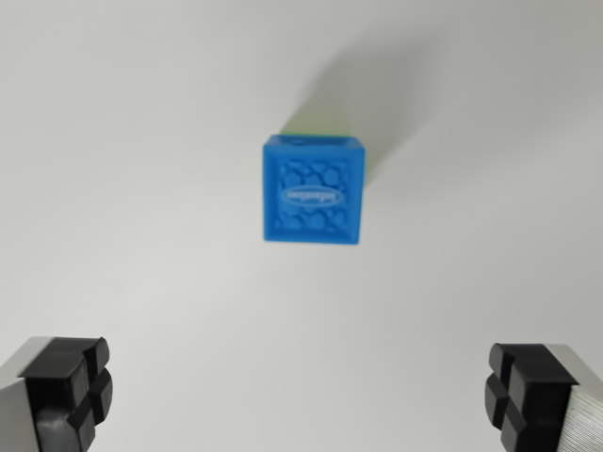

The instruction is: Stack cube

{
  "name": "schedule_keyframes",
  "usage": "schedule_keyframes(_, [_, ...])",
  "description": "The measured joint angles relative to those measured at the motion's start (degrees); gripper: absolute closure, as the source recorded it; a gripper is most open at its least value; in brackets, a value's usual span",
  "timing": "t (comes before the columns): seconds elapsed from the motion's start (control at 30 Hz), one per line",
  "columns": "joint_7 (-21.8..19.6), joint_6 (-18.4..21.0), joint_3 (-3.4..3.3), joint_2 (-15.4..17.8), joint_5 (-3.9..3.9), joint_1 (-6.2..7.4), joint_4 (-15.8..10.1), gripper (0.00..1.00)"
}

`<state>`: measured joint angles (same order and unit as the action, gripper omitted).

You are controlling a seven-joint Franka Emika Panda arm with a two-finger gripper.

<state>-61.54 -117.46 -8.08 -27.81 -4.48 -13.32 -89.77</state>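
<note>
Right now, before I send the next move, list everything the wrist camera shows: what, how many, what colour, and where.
cube: one, blue, patterned top face with an oval label, upper centre of the wrist view, resting on a green block.
green edge: one thin strip, just beyond the cube's far side; it is the block under the cube.
surface: one, plain white, fills the rest of the view.
claw: one, open and empty; black pads on grey fingers, one finger at the wrist view's lower left, the other at its lower right, both short of the cube.
</note>
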Motion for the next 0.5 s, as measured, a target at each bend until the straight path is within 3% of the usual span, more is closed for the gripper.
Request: schedule_keyframes(0.5, [-0.3, 7.1, -0.21, 2.3, 0.39, 0.0, 4.9, 0.0])
